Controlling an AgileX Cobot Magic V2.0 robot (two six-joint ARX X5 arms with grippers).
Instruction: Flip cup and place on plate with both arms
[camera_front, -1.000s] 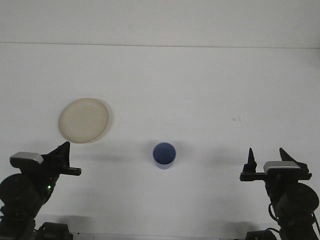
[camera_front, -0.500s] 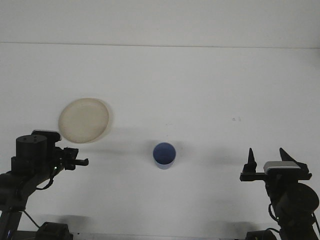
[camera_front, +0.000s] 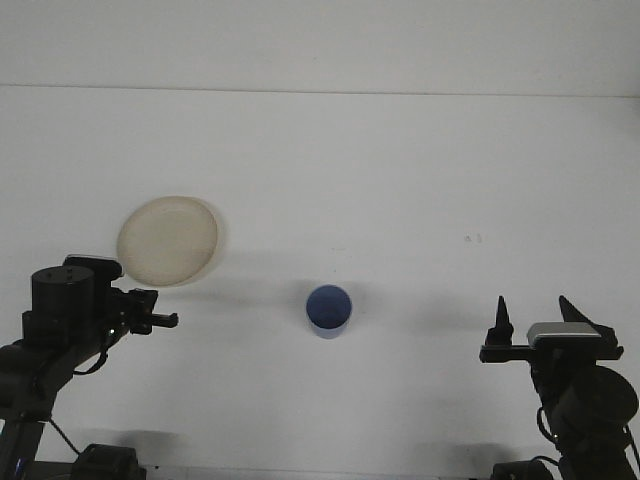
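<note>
Left hand (camera_front: 150, 308) raised beside plate (camera_front: 168, 240), grip unclear; right hand (camera_front: 534, 316) low, fingers spread, empty.

The cup (camera_front: 328, 311) stands mid-table (camera_front: 400, 170), the plate (camera_front: 167, 241) well apart to its left and farther back.

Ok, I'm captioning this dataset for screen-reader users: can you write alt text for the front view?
A small blue cup stands on a white table, apart from a cream plate to its left. The left gripper is beside the plate's near edge; the right gripper, fingers open, waits at lower right.
</note>
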